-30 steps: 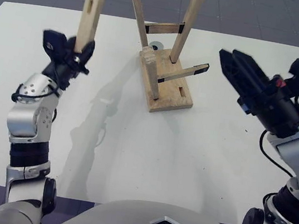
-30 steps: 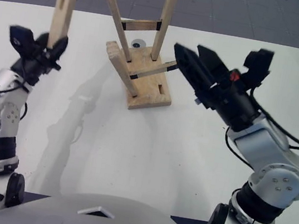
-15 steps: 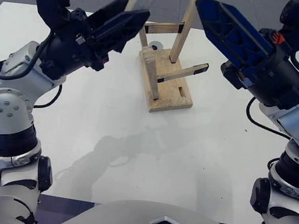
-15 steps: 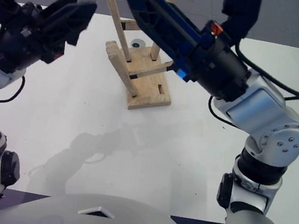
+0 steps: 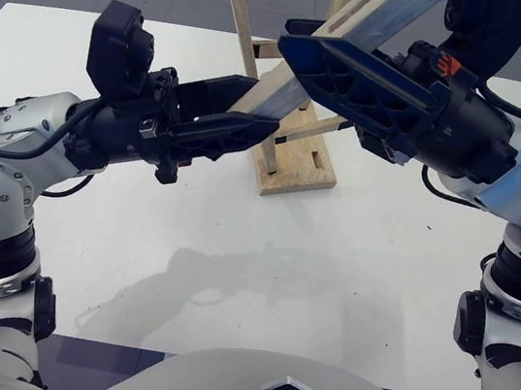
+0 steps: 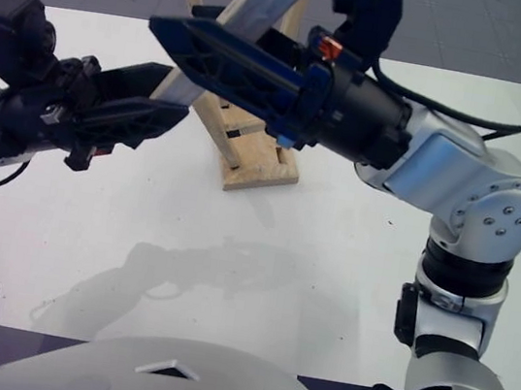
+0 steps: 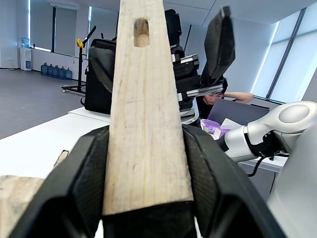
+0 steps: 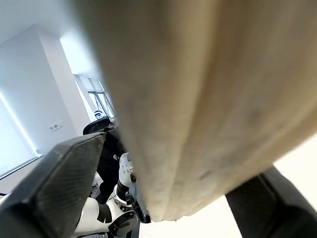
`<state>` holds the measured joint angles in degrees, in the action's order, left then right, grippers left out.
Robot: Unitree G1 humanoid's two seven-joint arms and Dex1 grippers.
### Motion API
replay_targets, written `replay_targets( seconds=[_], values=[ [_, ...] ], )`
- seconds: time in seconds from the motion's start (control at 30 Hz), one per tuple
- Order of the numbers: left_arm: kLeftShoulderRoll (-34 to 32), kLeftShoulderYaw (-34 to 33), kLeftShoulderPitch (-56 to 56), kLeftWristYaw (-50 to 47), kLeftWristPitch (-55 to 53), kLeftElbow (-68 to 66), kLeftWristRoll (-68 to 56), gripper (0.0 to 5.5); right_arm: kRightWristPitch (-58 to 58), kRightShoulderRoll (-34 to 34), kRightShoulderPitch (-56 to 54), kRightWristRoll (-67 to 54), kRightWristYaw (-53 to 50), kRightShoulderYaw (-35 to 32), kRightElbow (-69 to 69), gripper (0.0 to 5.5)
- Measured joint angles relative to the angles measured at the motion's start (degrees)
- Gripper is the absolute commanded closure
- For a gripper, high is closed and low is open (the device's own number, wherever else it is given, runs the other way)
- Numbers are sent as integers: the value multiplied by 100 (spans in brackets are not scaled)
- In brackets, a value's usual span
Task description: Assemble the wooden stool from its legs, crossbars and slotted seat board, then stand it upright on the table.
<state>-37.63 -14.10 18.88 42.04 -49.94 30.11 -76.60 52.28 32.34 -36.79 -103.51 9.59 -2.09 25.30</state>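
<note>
**Left eye view.** The seat board (image 5: 296, 169) lies flat on the counter (image 5: 378, 262), underside up. An upright leg (image 5: 238, 5) rises from it, with others partly hidden. A crossbar (image 5: 318, 125) juts toward the right side.
- A loose leg (image 5: 387, 3) is held in the air in front of the stool, slanting up from left to right.
- The left tool (image 5: 259, 107) is clamped on its lower end.
- The right tool (image 5: 298, 39) sits further up the leg, with its fingers spread either side of it.

**Right eye view.** The arrangement is the same. The loose leg is well above the counter and between the two tools, nearer the robot than the seat board.

**Left wrist view.** The fingers (image 7: 91, 168) press both flat faces of the loose leg, a firm grip. A mortise hole (image 7: 141, 26) shows near its far end. The right tool's fingers stand wide on each side beyond.

**Right wrist view.** The wood is close between the fingers. One finger (image 8: 59, 188) is plainly clear of it, so the tool is open and not gripping.

**Progress (my reading).** The stool is partly built. This leg has yet to go into the seat board and meet its crossbars. After that the stool must be turned upright.
</note>
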Motion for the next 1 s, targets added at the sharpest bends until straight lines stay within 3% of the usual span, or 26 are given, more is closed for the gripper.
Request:
replay_targets(
  seconds=[0.27, 0.5, 0.53, 0.73, 1.0],
  values=[
    [-143, 9, -86, 189, -9, 8, -185, 344, 110, 260, -5, 162, 473, 0, -2, 345],
    [-151, 86, -97, 187, -19, 3, -188, 344, 139, 388, -27, 423, 838, -2, 2, 345],
    [-151, 93, -96, 187, -19, 1, -188, 308, 139, 404, -28, 427, 856, -4, 1, 345],
    [-145, -108, -64, 14, 218, -336, -82, 218, 71, 526, -50, 562, 876, -257, -200, 345],
    [-226, -144, -163, 60, 1167, -1566, 1860, 79, -507, 909, 35, 1979, 944, -1172, -1121, 345]
  ],
)
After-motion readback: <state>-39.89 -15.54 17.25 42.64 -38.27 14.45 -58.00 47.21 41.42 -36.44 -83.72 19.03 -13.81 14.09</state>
